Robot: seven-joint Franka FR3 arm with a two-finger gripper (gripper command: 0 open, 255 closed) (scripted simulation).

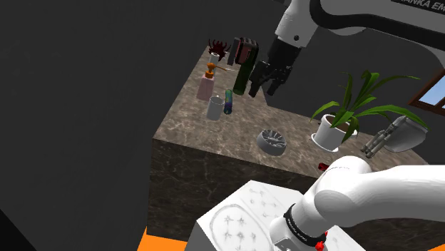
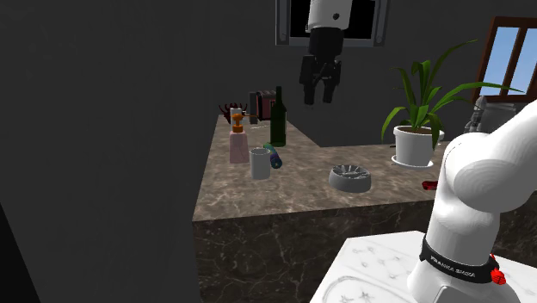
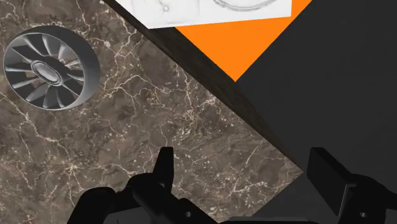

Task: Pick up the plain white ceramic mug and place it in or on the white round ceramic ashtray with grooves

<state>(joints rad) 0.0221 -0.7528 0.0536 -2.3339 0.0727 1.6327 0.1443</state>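
Pale grey-white mug (image 1: 215,108) upright on brown marble counter (image 1: 235,128), near shoulder view's middle, just beside small blue-green bottle (image 1: 228,103), near pink dispenser (image 1: 206,85). Grooved round ashtray (image 1: 272,140) well apart from mug, toward shoulder view's right, near front edge. Gripper (image 1: 262,89) high above counter, fingers spread apart, grasping nothing. Dark green bottle (image 2: 278,116) behind mug; potted plant (image 2: 415,138) at far corner.

On the white arm (image 1: 356,18) — cut-off lettering, "ANKA EM" — at the shoulder view's top edge.
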